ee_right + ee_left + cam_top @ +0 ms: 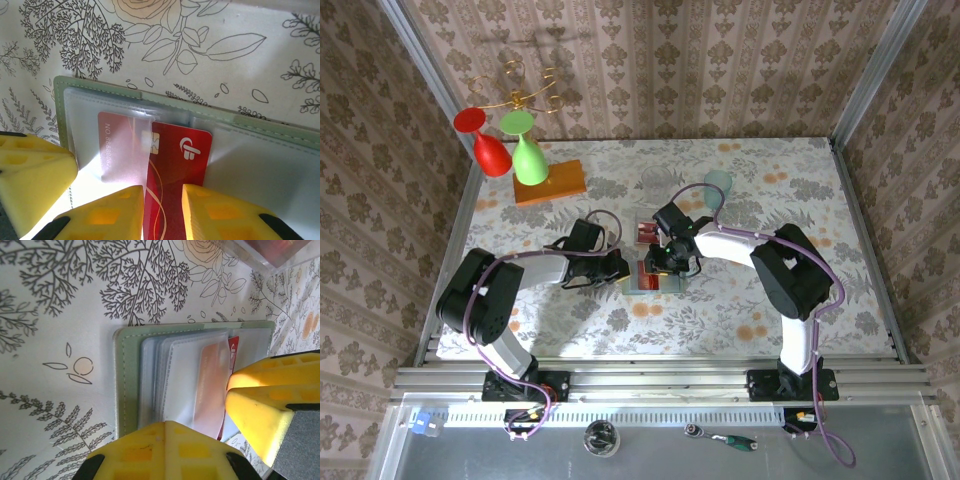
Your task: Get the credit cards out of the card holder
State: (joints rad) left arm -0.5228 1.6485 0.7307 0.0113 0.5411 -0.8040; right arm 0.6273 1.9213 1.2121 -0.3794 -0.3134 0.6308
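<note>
The card holder (165, 102) lies open and flat on the flowered table, a pale green wallet (127, 385) with clear sleeves; from the top it sits between both grippers (642, 282). A red credit card (182, 150) sticks halfway out of a sleeve; its left half is under the clear plastic. My right gripper (164, 212) stands over this card with its fingers a little apart and the card's red face showing flat in the gap. My left gripper (165, 424) is shut, its tip down on the holder's sleeves. The red card's covered half shows pinkish through the sleeve.
A clear box with red inside (646, 230) lies just behind the holder (270, 252). A pale teal cup (718, 182) stands further back. At back left are an orange block (552, 183), a red goblet (488, 145) and a green goblet (527, 152).
</note>
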